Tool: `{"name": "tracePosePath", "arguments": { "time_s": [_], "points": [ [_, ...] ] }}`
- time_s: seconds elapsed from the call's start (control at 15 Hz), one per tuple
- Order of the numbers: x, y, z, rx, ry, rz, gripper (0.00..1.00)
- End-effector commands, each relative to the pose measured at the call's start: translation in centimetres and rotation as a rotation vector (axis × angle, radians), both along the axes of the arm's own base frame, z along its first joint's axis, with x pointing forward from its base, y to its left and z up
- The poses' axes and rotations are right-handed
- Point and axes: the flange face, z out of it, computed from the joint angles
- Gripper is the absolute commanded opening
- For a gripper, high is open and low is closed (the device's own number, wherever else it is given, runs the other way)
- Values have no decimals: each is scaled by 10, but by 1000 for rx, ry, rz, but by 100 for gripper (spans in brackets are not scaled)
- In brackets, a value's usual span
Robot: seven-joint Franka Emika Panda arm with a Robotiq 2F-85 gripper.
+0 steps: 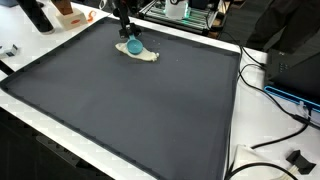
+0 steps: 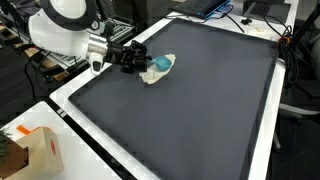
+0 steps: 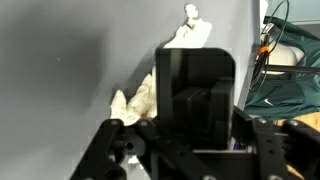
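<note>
Blue ball (image 1: pixel 133 46) nestled on white cloth (image 1: pixel 148 57) near mat (image 1: pixel 120 110) edge, liable to roll off if nudged off-centre, right under gripper (image 1: pixel 128 36) in an exterior view; just beside the fingers (image 2: pixel 142 59) in an exterior view, apart or clamped impossible to tell; hidden behind gripper in wrist view, only cloth showing

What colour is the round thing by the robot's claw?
The round thing is teal blue, best seen in an exterior view, on a cream cloth.

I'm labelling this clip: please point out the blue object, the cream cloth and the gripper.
blue object (image 1: pixel 133 46), in an exterior view, on its rounded top.
cream cloth (image 1: pixel 150 57), in an exterior view, on the part showing beside the blue object.
gripper (image 2: pixel 146 62), in an exterior view, midway between its fingertips.
</note>
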Motion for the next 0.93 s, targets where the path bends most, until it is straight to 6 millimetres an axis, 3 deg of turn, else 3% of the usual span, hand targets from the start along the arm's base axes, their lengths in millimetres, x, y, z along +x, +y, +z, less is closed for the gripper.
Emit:
{"name": "tracePosePath", "arguments": {
  "time_s": [0.0, 0.13, 0.2, 0.33, 0.4, 0.53, 0.67, 0.87],
  "points": [
    [-7, 0, 3, 66, 19, -1, 25],
    [-6, 0, 3, 83, 22, 3, 25],
    [-6, 0, 3, 94, 21, 7, 75],
    [-6, -1, 2, 98, 29, 5, 82],
    [-6, -2, 1, 99, 29, -2, 40],
    [-7, -4, 0, 94, 32, -6, 45],
    [-6, -4, 0, 102, 33, -8, 31],
    [-5, -4, 1, 119, 30, -9, 27]
  ]
}}
